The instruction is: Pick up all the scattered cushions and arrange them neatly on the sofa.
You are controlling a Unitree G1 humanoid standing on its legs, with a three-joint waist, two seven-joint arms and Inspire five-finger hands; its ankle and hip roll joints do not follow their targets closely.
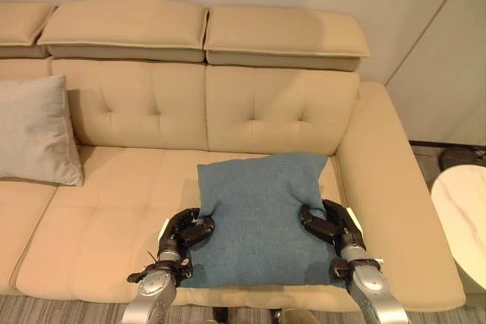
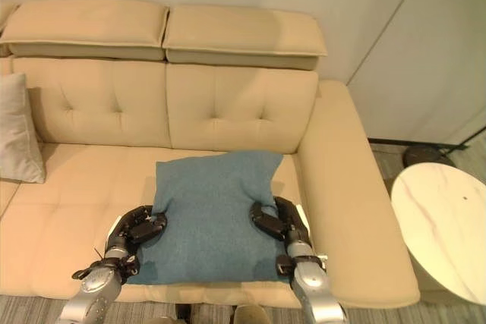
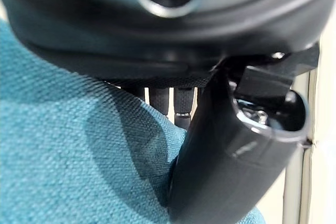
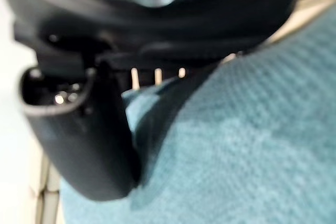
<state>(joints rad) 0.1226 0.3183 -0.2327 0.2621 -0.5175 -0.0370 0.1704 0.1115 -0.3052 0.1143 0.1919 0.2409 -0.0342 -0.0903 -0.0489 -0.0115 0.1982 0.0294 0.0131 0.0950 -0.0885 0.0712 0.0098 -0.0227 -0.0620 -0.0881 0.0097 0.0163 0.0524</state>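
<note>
Sofa (image 1: 137, 210): beige, tufted back, seat facing the robot. One landmark for everything below.

Blue cushion (image 1: 262, 218): held up above the sofa seat, over the right-hand section, just inside the right armrest (image 1: 395, 210). Its near edge hangs in the air; its far corners reach toward the backrest without leaning on it. Roughly square, so no real long axis; the far half humps up a little.

Grey cushion (image 1: 34, 130): propped upright against the backrest, well to the left of the blue one.

Left robot hand (image 1: 186, 231): fingers curled over the blue cushion's left edge, thumb pressed into the cloth in the left wrist view (image 3: 231, 161). Gripping.

Right robot hand (image 1: 326, 221): same hold on the right edge, thumb dug in per the right wrist view (image 4: 84, 140).

Key relation: cushion sits squarely between both hands, equally near each, backrest directly beyond it. Judgement: the next move is to push or tip it away, up against the backrest.
</note>
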